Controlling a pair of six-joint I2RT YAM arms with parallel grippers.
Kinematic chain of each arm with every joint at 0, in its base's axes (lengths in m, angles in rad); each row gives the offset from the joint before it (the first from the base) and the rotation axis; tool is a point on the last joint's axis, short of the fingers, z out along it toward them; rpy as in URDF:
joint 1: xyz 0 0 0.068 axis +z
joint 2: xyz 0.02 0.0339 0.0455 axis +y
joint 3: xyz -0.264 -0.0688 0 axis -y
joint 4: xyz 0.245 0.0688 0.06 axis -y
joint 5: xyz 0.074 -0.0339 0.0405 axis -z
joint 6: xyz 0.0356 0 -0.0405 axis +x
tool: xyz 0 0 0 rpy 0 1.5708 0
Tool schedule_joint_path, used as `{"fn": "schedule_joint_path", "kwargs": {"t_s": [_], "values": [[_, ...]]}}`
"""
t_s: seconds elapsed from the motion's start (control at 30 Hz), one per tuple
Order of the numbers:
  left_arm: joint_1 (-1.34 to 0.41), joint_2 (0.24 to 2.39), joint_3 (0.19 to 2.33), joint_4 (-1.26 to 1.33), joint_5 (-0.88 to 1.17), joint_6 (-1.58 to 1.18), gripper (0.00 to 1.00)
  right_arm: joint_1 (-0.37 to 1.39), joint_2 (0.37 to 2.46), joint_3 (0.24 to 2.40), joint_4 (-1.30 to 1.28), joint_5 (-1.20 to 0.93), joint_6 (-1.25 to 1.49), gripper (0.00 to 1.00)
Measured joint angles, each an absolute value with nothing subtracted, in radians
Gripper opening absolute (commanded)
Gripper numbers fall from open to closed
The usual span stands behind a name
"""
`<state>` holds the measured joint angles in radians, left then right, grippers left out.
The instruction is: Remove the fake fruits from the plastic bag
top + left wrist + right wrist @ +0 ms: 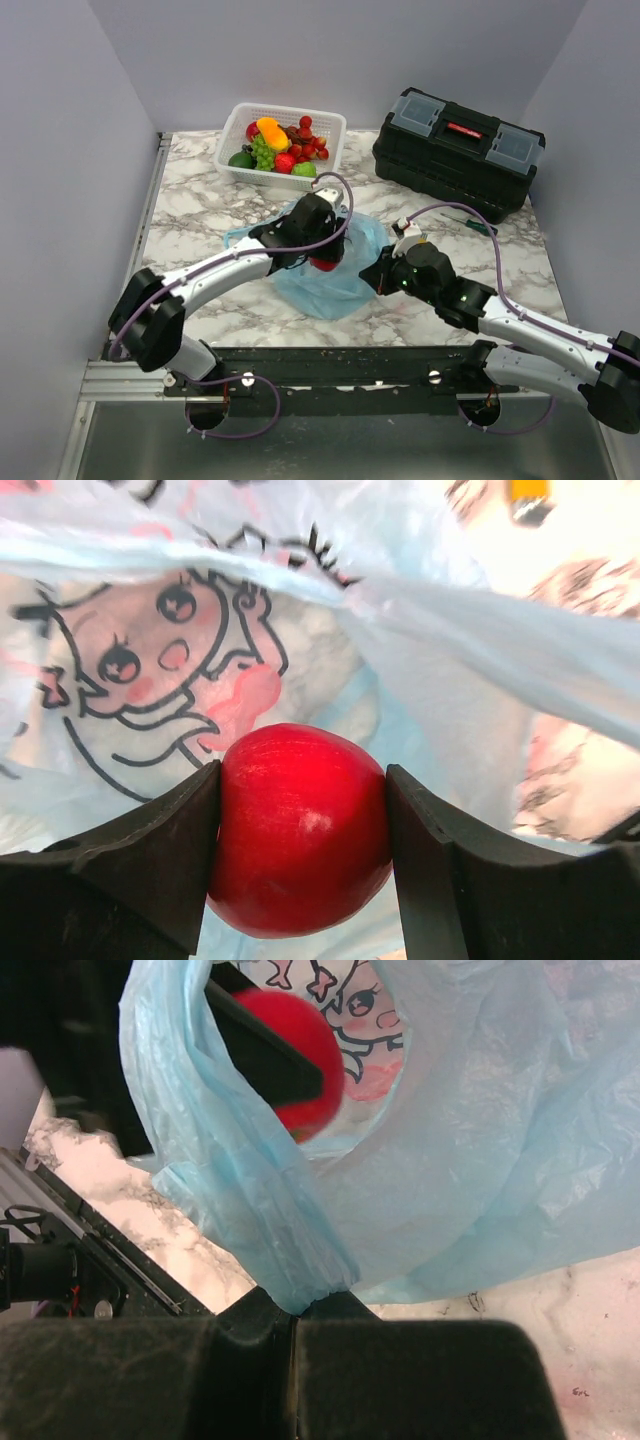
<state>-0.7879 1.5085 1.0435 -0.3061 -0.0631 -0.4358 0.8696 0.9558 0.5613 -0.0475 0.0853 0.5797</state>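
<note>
left hand (302, 780) clamps red apple (300, 865) just inside plastic bag (335, 292) mouth, middle of desk (195, 215) toward near edge; right hand (294, 1312) pinched on bag rim. Risks: thin film could snag on lift and drag bag along; glossy apple could squirt out

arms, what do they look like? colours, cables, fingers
Both the left arm and right arm have white links between bulky black joints. A purple cable loops loosely along each. The fingers are thick, matte black wedges.
</note>
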Motion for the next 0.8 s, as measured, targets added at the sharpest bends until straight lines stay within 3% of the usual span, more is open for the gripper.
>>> {"fn": "schedule_joint_path", "kwargs": {"t_s": [0.23,0.43,0.8], "values": [[-0.715,1.309,1.044,-0.287,-0.064,-0.492,0.0,0.87,0.956,0.561,-0.047,0.085,0.58,0.01],[-0.505,1.179,1.01,-0.189,0.061,-0.609,0.0,0.87,0.955,0.558,-0.047,0.086,0.58,0.01],[-0.107,1.427,1.061,0.074,0.371,-0.944,0.0,0.87,0.934,0.554,-0.048,0.094,0.579,0.01]]}}
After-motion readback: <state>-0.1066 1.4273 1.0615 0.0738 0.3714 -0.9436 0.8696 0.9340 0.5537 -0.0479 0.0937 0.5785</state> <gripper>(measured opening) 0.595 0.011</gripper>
